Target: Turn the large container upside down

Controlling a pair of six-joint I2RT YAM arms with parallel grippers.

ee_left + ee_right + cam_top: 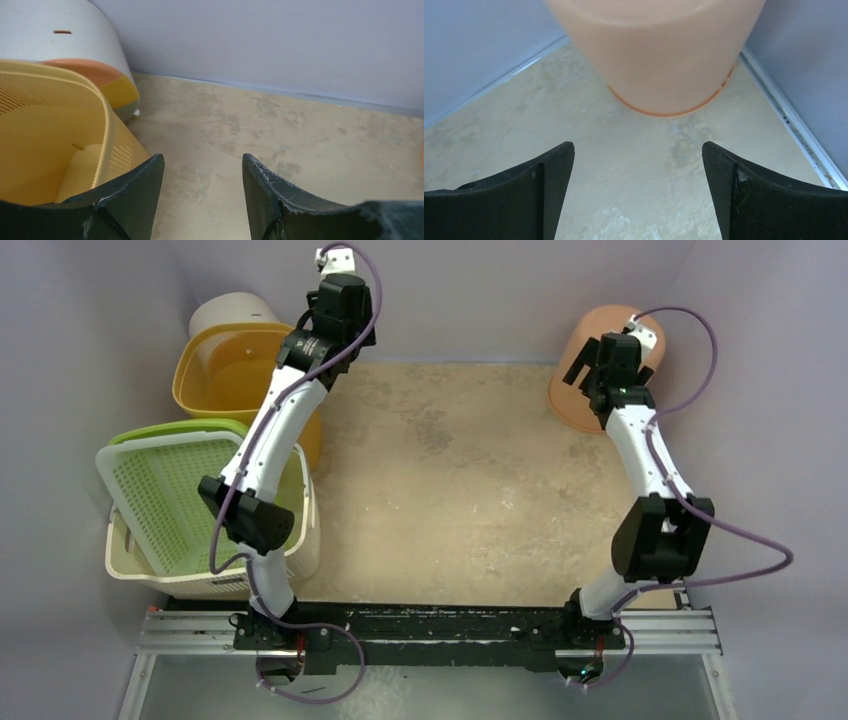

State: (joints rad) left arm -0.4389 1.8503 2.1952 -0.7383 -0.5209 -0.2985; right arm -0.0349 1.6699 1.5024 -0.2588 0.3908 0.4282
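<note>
A large orange container (585, 375) (659, 50) stands in the far right corner with its rim on the floor and its closed base up. My right gripper (590, 365) (638, 147) hovers just in front of it, open and empty. A large yellow container (235, 370) (45, 145) stands upright at the far left, its mouth facing up. Beside its right wall is my left gripper (335, 285) (202, 160), open, with only bare floor between its fingers.
A white bin (232, 312) (60, 35) stands behind the yellow one, against the back wall. A cream basket with a raised green lid (190, 510) sits at the near left, under the left arm. Grey walls close in the back and both sides.
</note>
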